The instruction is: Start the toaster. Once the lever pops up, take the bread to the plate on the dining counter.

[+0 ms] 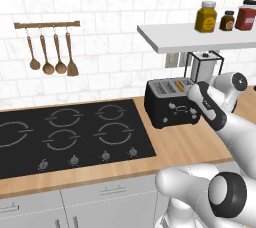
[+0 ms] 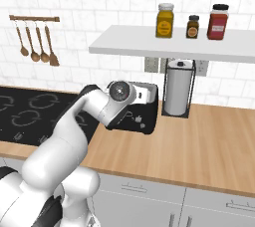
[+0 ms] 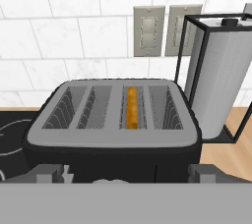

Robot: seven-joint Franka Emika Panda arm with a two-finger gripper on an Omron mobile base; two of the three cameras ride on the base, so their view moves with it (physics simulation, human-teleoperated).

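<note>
1. Now we see the toaster (image 3: 114, 120) on the wooden bench (image 1: 190, 144), between the black hob (image 1: 70, 132) and the paper towel roll (image 3: 219, 85) in its black wire holder.
2. We see the bread (image 3: 132, 107) standing upright in the third slot from the left in the hand view, sunk into the toaster with its orange-brown crust edge showing.
3. We find the gripper (image 3: 126, 175) released, its dark fingertips (image 3: 49, 174) spread wide apart in front of the toaster's front face, holding nothing.
4. We note three jars (image 2: 165, 20) on the white shelf (image 2: 174, 47) above, and wooden spoons (image 1: 50, 54) hanging on the tiled wall.
</note>
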